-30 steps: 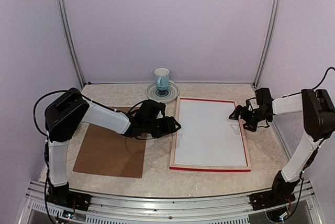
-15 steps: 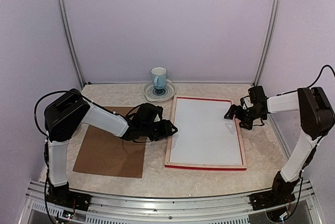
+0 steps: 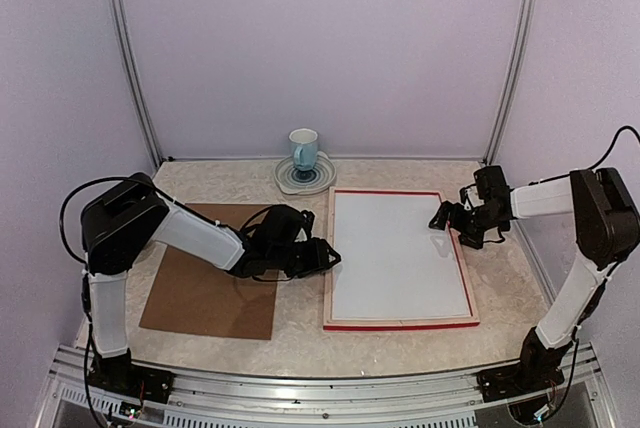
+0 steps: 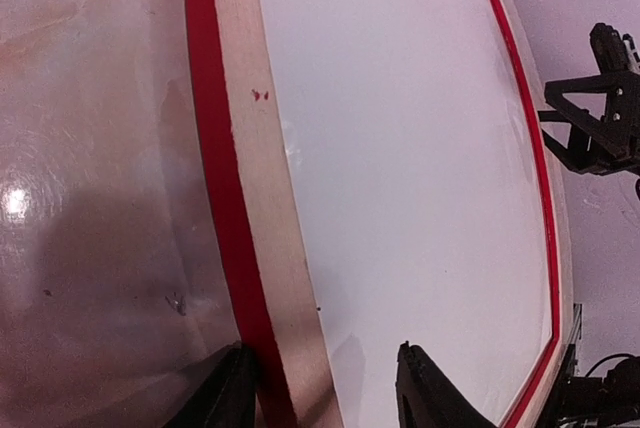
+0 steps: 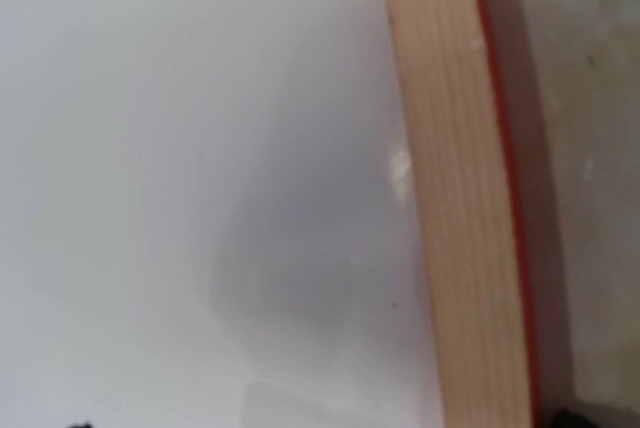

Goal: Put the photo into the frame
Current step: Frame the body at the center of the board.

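Note:
The frame [image 3: 330, 273] lies face down on the table, pale wood reverse up and red edges showing. A plain white sheet [image 3: 395, 253] fills it; I take it for the photo with its white reverse up, and no picture side shows. My left gripper [image 3: 325, 256] is open and straddles the left rail [image 4: 250, 178]: one finger sits at the red outer edge, the other hangs over the white sheet [image 4: 400, 168]. My right gripper [image 3: 447, 218] is open over the upper right rail [image 5: 455, 198], above the white sheet [image 5: 200, 148].
A brown backing board [image 3: 210, 288] lies flat under my left forearm. A blue-and-white cup [image 3: 304, 148] stands on a saucer [image 3: 322, 183] at the back, just off the frame's far left corner. Enclosure walls and posts bound the table.
The frame slid a little left, then back right, and the saucer with the cup was nudged slightly left. My left jaws have narrowed around the rail. The right gripper shifted slightly left.

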{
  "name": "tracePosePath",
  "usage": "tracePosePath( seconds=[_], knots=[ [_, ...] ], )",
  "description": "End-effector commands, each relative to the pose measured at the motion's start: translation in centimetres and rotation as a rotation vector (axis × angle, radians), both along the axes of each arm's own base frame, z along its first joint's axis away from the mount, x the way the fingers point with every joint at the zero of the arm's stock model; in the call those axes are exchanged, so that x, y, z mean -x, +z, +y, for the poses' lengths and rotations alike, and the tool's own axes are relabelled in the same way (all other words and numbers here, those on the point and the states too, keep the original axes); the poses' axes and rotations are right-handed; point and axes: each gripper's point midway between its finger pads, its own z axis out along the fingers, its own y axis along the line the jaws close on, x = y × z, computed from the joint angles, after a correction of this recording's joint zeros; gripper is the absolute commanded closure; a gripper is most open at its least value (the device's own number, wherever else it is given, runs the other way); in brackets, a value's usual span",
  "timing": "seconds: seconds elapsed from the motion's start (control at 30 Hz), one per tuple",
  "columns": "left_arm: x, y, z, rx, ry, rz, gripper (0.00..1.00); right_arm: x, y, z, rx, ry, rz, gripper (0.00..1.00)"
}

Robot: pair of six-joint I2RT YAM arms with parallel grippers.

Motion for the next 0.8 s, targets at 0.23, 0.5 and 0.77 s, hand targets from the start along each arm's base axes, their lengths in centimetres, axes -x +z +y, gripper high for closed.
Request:
tracePosePath(
  seconds=[0.23, 0.5, 0.77],
  knots=[
    [2.2, 1.6, -0.5, 0.027, -0.038, 0.003, 0.52, 2.8, 1.5, 2.5, -0.085, 0.049, -0.014, 0.02],
    [2.2, 2.4, -0.2, 0.028, -0.033, -0.012, 0.46, 2.5, 2.1, 1.1, 0.002, 0.01, -0.018, 0.01],
    [1.7, 4.8, 0.7, 0.021, -0.007, -0.066, 0.32, 0.9, 4.3, -1.5, 0.134, -0.095, -0.013, 0.01]
  ],
)
